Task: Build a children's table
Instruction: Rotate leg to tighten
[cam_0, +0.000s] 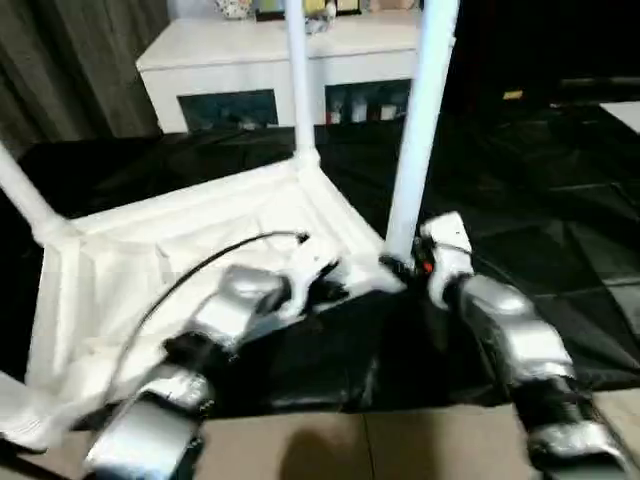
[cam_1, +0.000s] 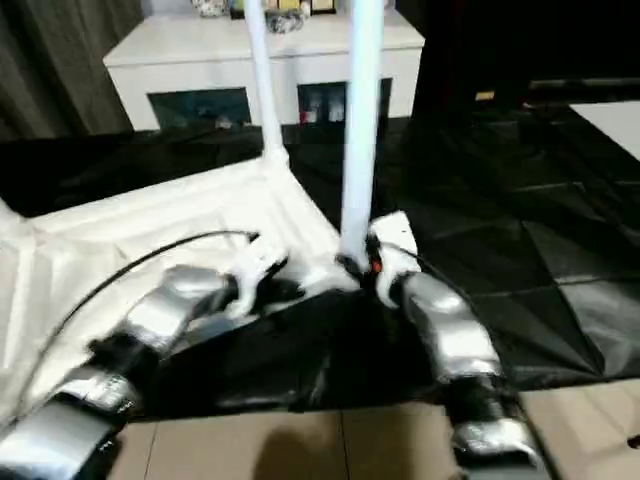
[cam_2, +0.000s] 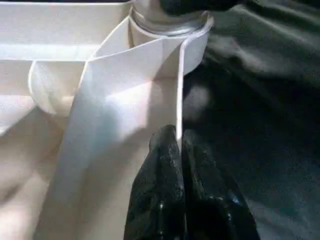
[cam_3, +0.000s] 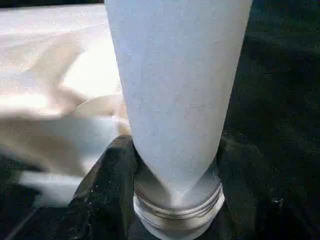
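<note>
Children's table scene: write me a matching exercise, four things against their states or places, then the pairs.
Things:
1. left gripper
2. right gripper
3. tabletop
4. cabinet

States:
A. behind the black sheet
B. shut on the tabletop's rim
C. around the near leg's base
D. upside down, ribs showing

Pairs: 1-B, 2-C, 3-D, 4-A
</note>
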